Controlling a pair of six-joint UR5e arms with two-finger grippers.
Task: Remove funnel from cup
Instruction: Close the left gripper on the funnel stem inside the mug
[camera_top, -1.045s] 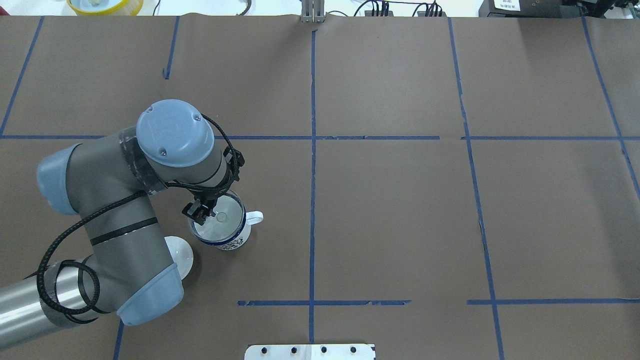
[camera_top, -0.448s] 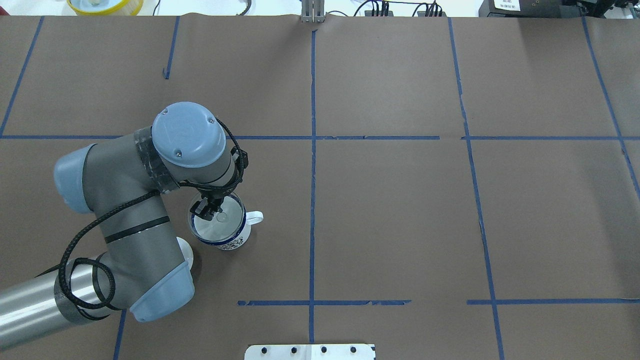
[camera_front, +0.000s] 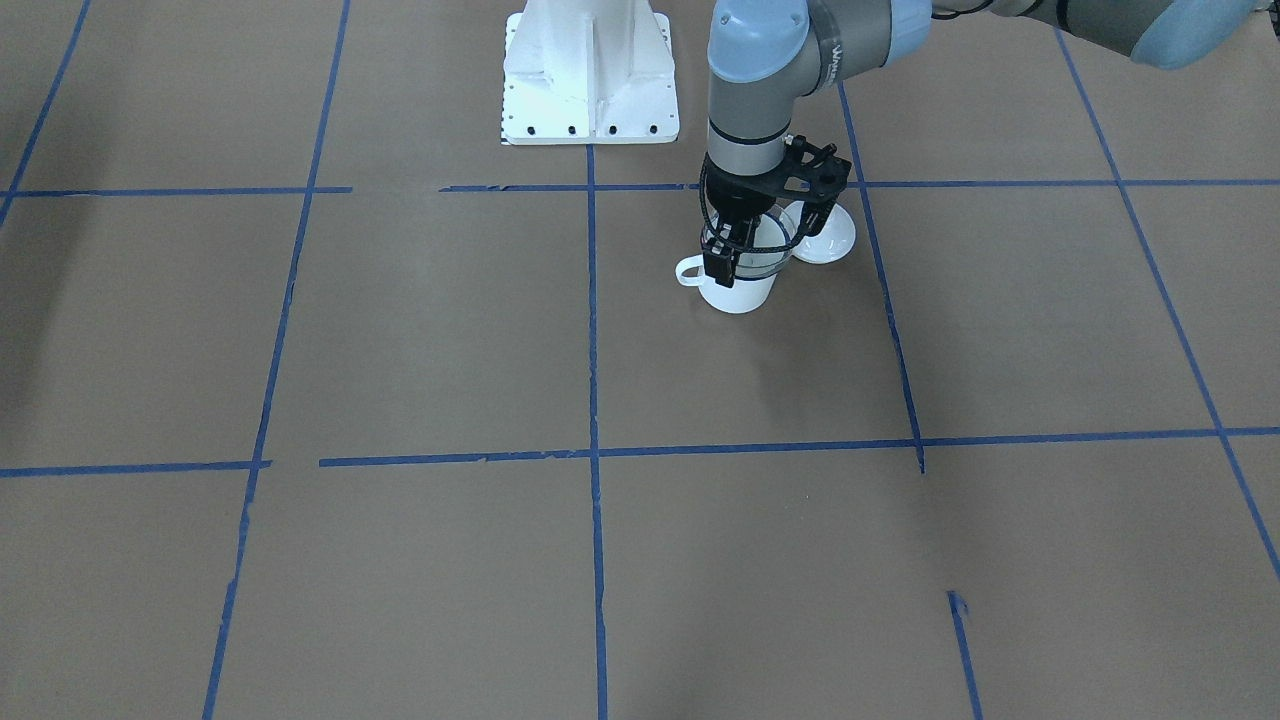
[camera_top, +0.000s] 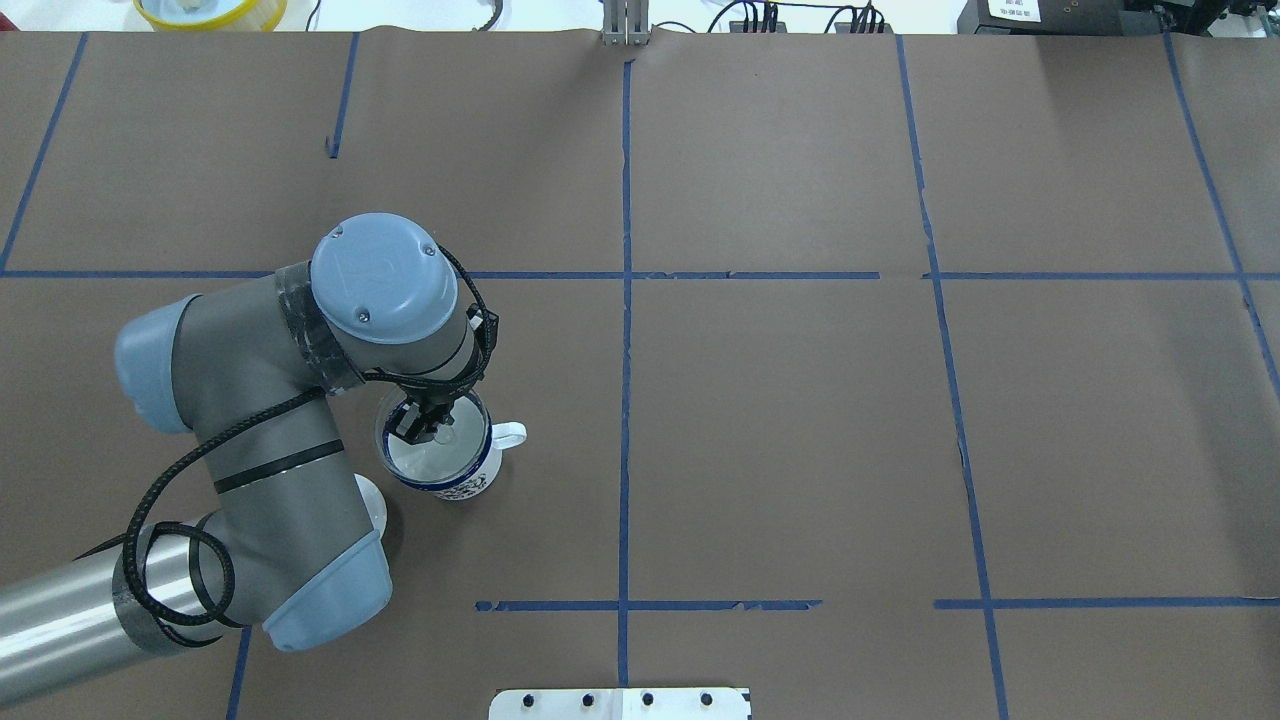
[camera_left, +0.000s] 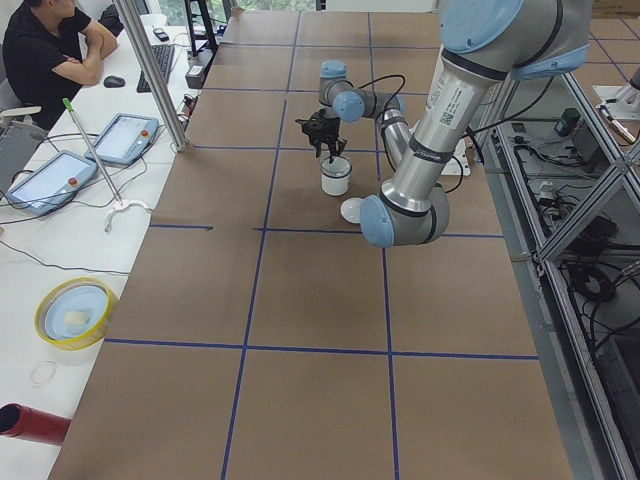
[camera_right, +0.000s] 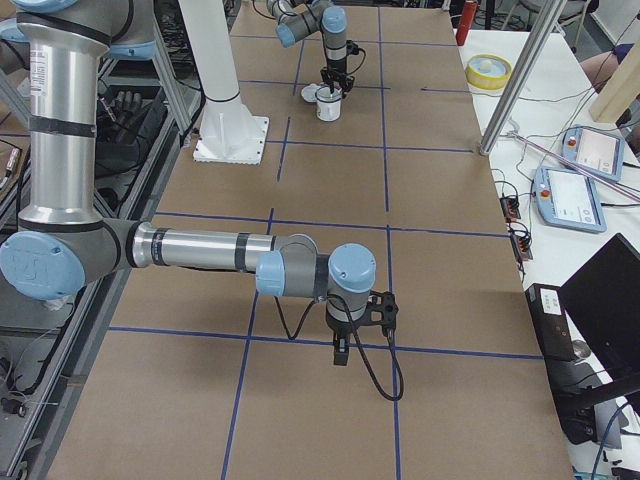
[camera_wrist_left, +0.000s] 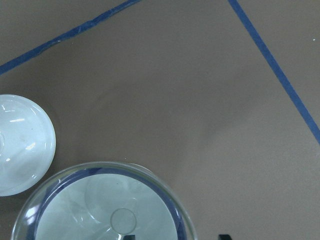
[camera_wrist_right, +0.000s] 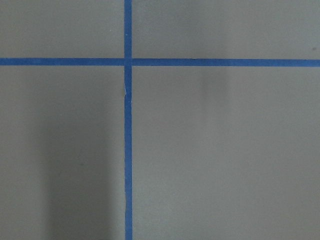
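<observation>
The cup (camera_top: 462, 486) is a white enamel mug with a dark blue rim, its handle (camera_top: 508, 434) pointing right. The clear funnel (camera_top: 440, 460) sits in its mouth. My left gripper (camera_top: 425, 424) hangs straight down over the funnel's far-right rim, open. In the left wrist view the funnel (camera_wrist_left: 100, 200) fills the lower left and the two fingertips (camera_wrist_left: 131, 237) stand apart at the bottom edge, one over the cone and one outside the rim. In the front view the gripper (camera_front: 722, 262) is at the cup (camera_front: 738, 292). My right gripper (camera_right: 340, 350) shows only in the right side view; it is open.
A round white lid (camera_front: 826, 240) lies on the table beside the cup, on the robot's side; it shows in the left wrist view (camera_wrist_left: 20, 145). The white robot base (camera_front: 590, 70) stands behind. A yellow bowl (camera_top: 210, 10) sits past the far left edge.
My left arm has moved only a little, and its gripper has come down slightly and begun to close over the funnel. The cup and funnel have not moved.
</observation>
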